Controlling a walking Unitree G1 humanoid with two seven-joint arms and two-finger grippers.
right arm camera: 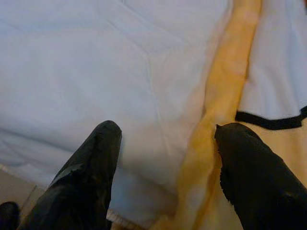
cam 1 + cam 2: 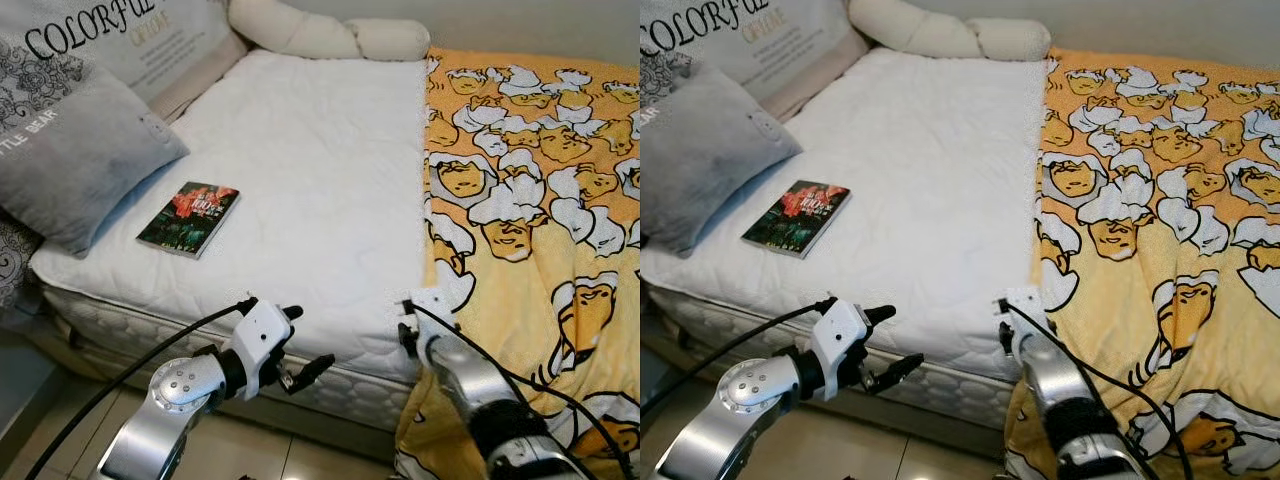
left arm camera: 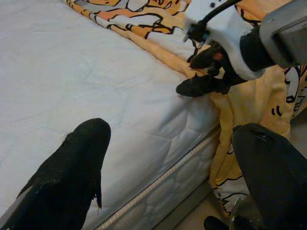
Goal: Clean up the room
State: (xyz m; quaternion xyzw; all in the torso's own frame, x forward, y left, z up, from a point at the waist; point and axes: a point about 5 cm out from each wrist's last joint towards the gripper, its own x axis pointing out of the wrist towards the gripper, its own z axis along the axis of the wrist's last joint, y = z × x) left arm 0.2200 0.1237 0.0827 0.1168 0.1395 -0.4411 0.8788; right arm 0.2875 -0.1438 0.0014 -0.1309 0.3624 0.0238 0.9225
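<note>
Right gripper (image 1: 165, 143), fingers spread, sits at the blanket (image 2: 540, 190) edge on the bed (image 2: 320, 170). Left gripper (image 2: 300, 355), fingers also apart, hovers beside the bed's front; book (image 2: 188, 218) near the pillow (image 2: 80, 150).

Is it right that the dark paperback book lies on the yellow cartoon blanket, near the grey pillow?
Not quite. The dark paperback book lies on the bare white quilted mattress, near the grey pillow; the yellow cartoon blanket covers the other side, as the left eye view shows.

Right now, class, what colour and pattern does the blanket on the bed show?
The blanket is yellow-orange with repeated white-and-black cartoon figures, clearest in the left eye view.
</note>
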